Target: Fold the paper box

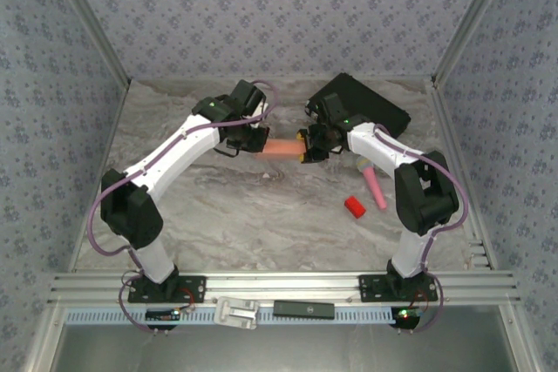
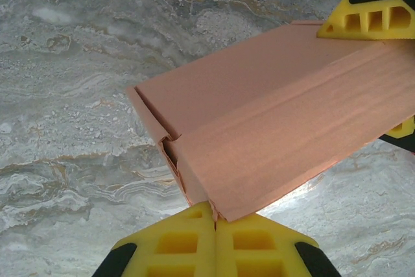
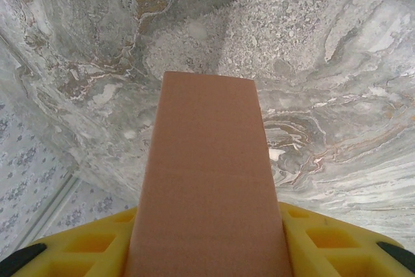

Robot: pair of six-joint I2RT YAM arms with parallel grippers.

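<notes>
Salmon-orange cardboard is what both arms have between them. The paper box (image 1: 281,147), already a long rectangular shape, is out toward 12 o'clock over the marble bench (image 1: 261,233) and appears to be held well above the surface. The left pincer (image 2: 214,224) is at the box's 9 o'clock end, its yellow fingers pressed together on the thin lower edge of one panel. The right pincer (image 3: 207,251) has the 3 o'clock end, with a finger on each side of the box, clamped across its width. From the left wrist view, the end near that arm looks unfinished: a tab (image 2: 170,150) at the corner gapes where the panels meet.

My worry is that left-hand hold. It has only a sliver of card, so any pull or twist between the arms could let the edge slip out or tear. If the right pincer squeezes harder, the hollow walls may buckle and spring the seam open.
</notes>
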